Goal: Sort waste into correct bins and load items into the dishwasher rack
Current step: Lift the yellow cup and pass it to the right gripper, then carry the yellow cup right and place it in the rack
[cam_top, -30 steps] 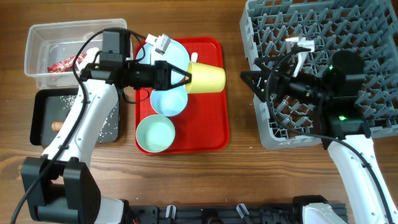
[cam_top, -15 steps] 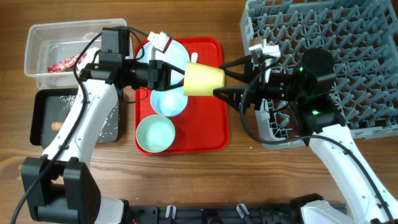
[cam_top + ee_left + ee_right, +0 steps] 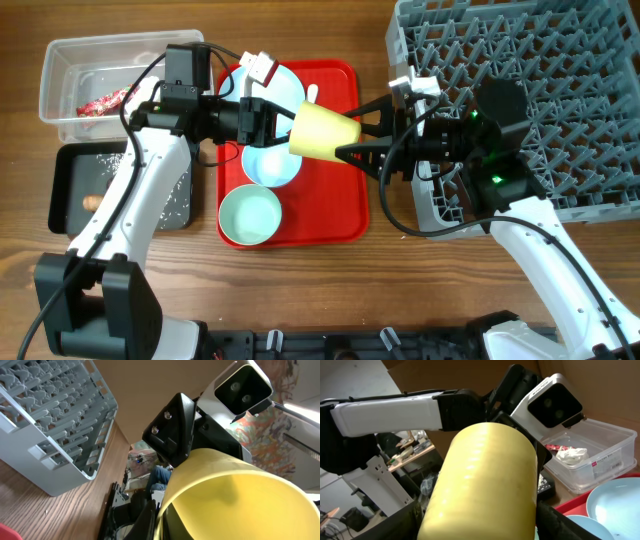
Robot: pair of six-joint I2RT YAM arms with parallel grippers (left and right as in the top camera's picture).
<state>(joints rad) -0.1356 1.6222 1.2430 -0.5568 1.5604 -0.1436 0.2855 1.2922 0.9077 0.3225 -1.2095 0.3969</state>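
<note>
The yellow cup (image 3: pixel 325 132) hangs on its side above the red tray (image 3: pixel 345 215), its mouth facing the left hand (image 3: pixel 287 124), which pinches its rim. The right hand (image 3: pixel 352 130) comes from the rack (image 3: pixel 560 60) side with its fingers spread, one on either side of the cup's base (whether they touch it I cannot tell). Below, on the tray, sit the blue plate (image 3: pixel 290 85), the light blue bowl (image 3: pixel 272 165) and the green bowl (image 3: pixel 250 215). The red-and-white wrapper (image 3: pixel 105 100) lies in the clear tub (image 3: pixel 60 80) on the desk (image 3: pixel 300 290).
</note>
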